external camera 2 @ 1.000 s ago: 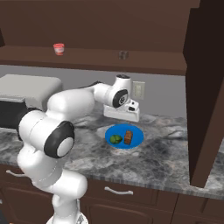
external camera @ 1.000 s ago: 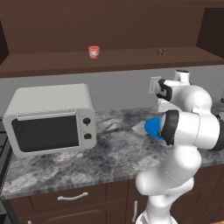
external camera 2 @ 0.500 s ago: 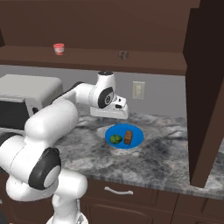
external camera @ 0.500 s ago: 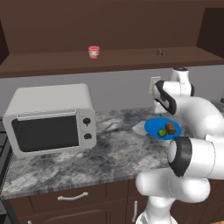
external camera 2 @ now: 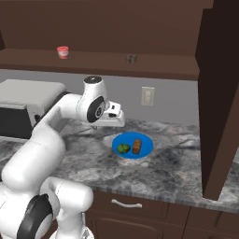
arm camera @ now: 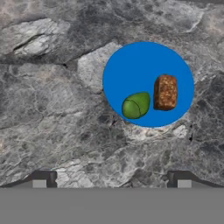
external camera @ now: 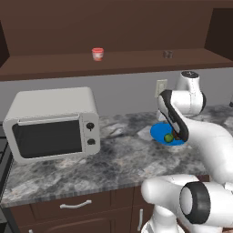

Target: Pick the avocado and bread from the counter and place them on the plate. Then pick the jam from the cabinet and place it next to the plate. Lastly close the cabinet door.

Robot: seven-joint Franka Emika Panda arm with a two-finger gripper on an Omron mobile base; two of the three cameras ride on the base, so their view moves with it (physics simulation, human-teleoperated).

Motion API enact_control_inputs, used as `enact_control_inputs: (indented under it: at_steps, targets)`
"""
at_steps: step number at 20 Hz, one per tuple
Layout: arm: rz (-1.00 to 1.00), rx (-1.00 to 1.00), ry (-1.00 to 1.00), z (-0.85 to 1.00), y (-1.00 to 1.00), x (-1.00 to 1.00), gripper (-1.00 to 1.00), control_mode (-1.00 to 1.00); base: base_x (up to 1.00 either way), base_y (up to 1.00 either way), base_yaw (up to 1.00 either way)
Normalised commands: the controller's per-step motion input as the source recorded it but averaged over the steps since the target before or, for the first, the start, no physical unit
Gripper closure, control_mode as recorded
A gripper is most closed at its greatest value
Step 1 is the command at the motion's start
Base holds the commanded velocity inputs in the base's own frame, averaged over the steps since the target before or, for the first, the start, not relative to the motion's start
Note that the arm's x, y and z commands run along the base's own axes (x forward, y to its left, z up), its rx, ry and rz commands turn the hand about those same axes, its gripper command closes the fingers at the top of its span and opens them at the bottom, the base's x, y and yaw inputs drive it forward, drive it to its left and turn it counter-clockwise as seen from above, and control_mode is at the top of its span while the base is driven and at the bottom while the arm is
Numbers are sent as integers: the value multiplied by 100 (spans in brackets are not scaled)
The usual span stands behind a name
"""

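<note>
The blue plate [arm camera: 131,65] lies flat on the grey marbled counter [arm camera: 52,122], and both foods are on it: the green avocado [arm camera: 135,105] and the brown piece of bread [arm camera: 165,92] sit side by side in the plate's lower half as the hand view shows it, close together with a thin strip of blue between them. In the right base view the avocado [external camera 2: 123,148] is on the left of the plate [external camera 2: 144,139] and the bread [external camera 2: 137,146] on the right.

The gripper [arm camera: 111,181] hangs above the counter, off to one side of the plate, looking straight down. Its two dark fingertips [arm camera: 43,178] stand wide apart with nothing between them (only bare stone shows in the gap), so it is released and empty. In the right base view the hand [external camera 2: 114,116] is held level above the counter, up and to the left of the plate.

The jam [external camera: 97,53], a small jar with a red lid, stands on the open cabinet shelf [external camera: 54,63] above the counter, well to the left of the plate and higher than the hand; the same jar [external camera 2: 62,52] shows at upper left in the right base view. A small dark object [external camera 2: 131,58] sits further right on that shelf, too small to identify. The cabinet door [external camera 2: 219,98] stands open at the right. A white microwave [external camera: 52,123] stands on the counter at left, and a wall outlet [external camera 2: 148,95] is on the backsplash behind the plate.
</note>
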Motion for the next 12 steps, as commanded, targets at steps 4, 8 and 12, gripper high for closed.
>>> enact_control_inputs:
  at_steps: [4, 8, 12]
  targets:
    - [6, -1, -7, 36, 35, -35, -100, -100, 0, 0, 0]
    - [7, 0, -5, 38, 35, -28, -100, -100, 0, 0, 0]
    - [7, 0, -7, 33, 36, -25, -100, -100, 0, 0, 0]
